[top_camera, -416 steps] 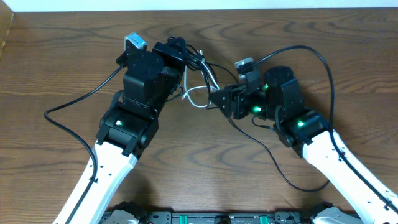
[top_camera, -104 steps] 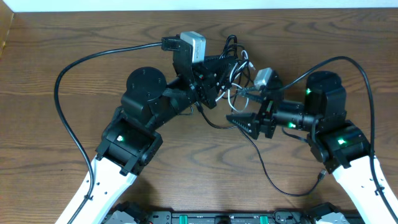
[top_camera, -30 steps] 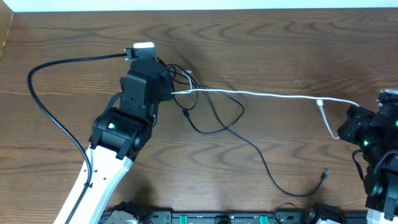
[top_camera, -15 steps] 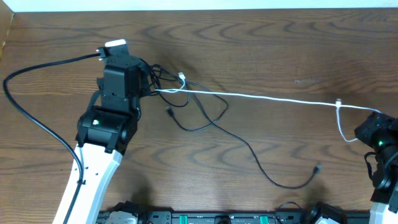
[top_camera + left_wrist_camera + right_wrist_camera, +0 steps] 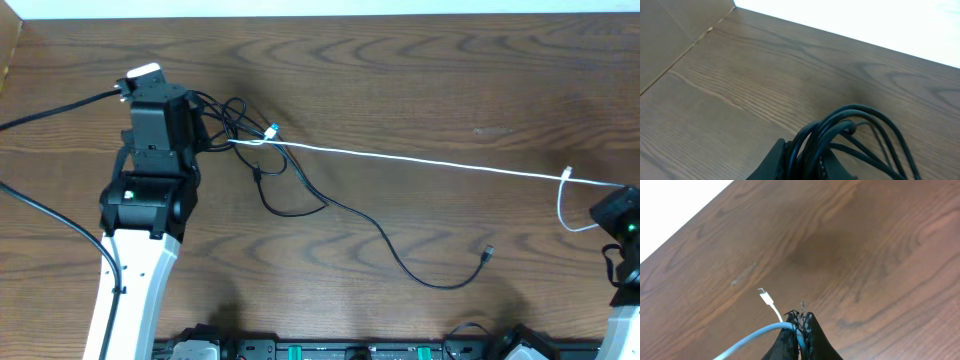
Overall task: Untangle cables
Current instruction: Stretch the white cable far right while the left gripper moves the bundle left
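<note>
Wood-top table (image 5: pixel 400 70), two cords, and I'm mid-stretch. Quick status + what worries me.

Left gripper (image 5: pixel 801 160): fingers clamped on a bunch of black cord (image 5: pixel 855 107) loops, which fan out right in front of the wrist cam. Can't tell if any white is caught in that pinch too. Right gripper (image 5: pixel 801 320): fingers shut tight on the white cord (image 5: pixel 420 160), near its end, w/ only a short tail and the plug (image 5: pixel 764 295) hanging free past the pinch.

From overhead the white cord runs nearly straight across the table, from the tangle by my left gripper to my right one at the far right edge. Its other plug (image 5: pixel 272 130) sits in among the black loops. Rest of the black cord trails loose over the table toward the front, plug end (image 5: pixel 487 253) lying free.

What could go wrong imo:
- white line looks taut, so more pull prob cinches the crossing instead of freeing it
- tail on my right is short, any slip and I lose the cord
- that plug in the loops could snag on the way out
- right arm isn't near max reach though, still some pull left
</note>
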Available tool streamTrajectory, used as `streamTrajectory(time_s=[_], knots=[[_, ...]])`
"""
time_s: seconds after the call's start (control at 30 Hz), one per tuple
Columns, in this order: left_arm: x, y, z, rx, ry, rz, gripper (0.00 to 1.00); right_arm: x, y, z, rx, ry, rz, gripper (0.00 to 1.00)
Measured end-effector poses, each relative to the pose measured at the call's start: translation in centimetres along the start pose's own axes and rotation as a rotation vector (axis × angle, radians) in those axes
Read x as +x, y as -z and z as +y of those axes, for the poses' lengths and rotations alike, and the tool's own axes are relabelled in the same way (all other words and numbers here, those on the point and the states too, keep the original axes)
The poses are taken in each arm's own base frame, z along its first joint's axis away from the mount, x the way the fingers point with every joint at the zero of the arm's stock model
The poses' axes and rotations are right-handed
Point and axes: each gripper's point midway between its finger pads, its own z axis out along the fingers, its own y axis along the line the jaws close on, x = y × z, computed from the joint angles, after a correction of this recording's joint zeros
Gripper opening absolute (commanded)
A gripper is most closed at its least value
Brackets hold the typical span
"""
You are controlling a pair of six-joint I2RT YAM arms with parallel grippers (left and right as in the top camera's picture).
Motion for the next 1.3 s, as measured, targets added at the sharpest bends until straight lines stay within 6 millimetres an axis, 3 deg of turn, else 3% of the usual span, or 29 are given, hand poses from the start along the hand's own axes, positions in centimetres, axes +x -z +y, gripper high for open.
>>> streamTrajectory(time_s=[0.3, 0.97, 1.13, 1.3], knots=[[-0.2, -0.3, 1.3, -0.038, 0.019, -0.002, 0.15, -0.5, -0.7, -3.0, 0.075, -0.079, 0.005, 0.01], [0.1, -0.3, 1.6, -0.05, 0.041, 0.01, 0.14, -1.9, -1.0, -4.1, 0.103, -0.1, -0.04, 0.01], [0.2, -0.3, 2.0, -0.073, 0.032, 0.013, 0.14, -3.6, -0.7, -6.1, 0.144, -0.155, -0.111, 0.01], [0.3, -0.2, 3.5, -0.142, 0.026, 0.014, 0.14, -4.0, -1.1, -7.8, 0.183, -0.201, -0.117, 0.01]])
